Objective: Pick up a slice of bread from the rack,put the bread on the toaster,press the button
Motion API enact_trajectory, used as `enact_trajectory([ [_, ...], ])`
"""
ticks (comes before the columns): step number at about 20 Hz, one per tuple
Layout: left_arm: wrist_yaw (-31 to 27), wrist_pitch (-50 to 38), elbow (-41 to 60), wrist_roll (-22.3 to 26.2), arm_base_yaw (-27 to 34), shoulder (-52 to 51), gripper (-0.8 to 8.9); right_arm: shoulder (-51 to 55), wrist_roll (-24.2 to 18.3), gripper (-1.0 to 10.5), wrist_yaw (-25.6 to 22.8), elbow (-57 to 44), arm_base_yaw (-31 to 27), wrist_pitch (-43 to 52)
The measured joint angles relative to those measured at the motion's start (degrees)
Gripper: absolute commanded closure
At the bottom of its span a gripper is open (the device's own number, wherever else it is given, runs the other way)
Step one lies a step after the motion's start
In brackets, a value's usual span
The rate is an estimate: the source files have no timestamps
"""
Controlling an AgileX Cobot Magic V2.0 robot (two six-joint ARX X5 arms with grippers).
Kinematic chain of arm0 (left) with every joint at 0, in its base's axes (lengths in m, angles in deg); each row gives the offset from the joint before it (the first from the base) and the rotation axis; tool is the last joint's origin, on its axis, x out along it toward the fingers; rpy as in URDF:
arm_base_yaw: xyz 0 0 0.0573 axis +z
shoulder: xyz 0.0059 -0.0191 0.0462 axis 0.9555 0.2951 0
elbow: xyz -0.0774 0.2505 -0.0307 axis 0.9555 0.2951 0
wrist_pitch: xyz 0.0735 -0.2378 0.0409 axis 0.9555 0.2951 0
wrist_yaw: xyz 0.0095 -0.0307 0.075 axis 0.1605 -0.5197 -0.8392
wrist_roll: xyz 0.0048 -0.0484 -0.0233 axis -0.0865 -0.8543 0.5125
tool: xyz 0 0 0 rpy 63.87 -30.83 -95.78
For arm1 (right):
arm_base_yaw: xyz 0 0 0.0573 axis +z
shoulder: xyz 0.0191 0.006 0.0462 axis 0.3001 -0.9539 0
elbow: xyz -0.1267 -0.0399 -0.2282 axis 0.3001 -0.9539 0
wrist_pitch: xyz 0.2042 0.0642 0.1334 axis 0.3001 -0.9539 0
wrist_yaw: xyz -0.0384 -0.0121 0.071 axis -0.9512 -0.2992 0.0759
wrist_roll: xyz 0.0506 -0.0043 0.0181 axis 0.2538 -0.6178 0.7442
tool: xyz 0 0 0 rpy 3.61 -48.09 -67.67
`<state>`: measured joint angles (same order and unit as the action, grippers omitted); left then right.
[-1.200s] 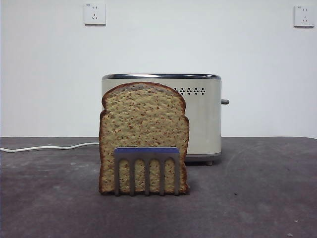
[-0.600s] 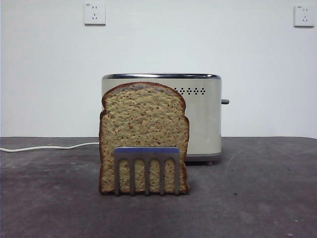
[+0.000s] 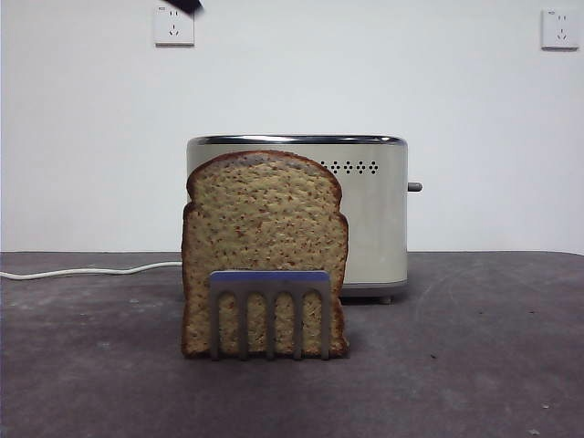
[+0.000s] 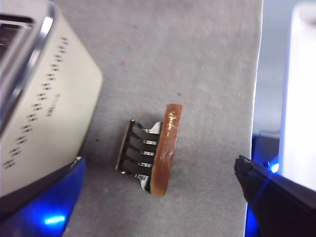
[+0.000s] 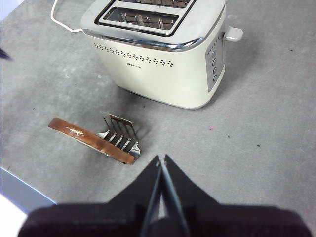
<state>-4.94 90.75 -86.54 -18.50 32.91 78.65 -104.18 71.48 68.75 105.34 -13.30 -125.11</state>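
The left gripper hangs high above the slice of bread, its jaws spread wide to either side of the slice and touching nothing. The slice stands upright in the rack directly below it, with the toaster just beyond the rack. In the front view only a black tip shows at the top edge, above the slice. The right gripper waits with its jaws pressed together, empty, over bare worktop; the rack sits ahead of it and the toaster farther on.
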Motion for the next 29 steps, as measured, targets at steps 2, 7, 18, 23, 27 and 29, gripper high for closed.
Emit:
enact_trajectory([
  [2, -1.7, -2.1, 0.0, 1.1, -2.2, 4.0, 2.18, -0.1, 0.0, 9.6, 0.0, 0.0, 0.0, 0.0],
  [7, -5.6, -2.9, 0.0, 4.7, -5.2, 13.4, 2.21, -0.1, 0.0, 9.6, 0.0, 0.0, 0.0, 0.0],
  [18, -7.5, -2.9, 0.0, 5.5, -6.0, 18.2, 8.08, -0.1, 0.0, 9.6, 0.0, 0.0, 0.0, 0.0],
  [23, -7.5, -2.9, 0.0, 5.5, -6.0, 18.2, 8.21, -0.1, 0.0, 9.6, 0.0, 0.0, 0.0, 0.0],
  [27, -7.6, -3.3, 0.0, 5.5, -6.0, 18.2, 8.21, -0.1, 0.0, 9.6, 0.0, 0.0, 0.0, 0.0],
  [29, -7.8, -2.1, -1.0, 5.5, -6.0, 18.2, 8.21, -0.1, 0.0, 9.6, 0.0, 0.0, 0.0, 0.0],
])
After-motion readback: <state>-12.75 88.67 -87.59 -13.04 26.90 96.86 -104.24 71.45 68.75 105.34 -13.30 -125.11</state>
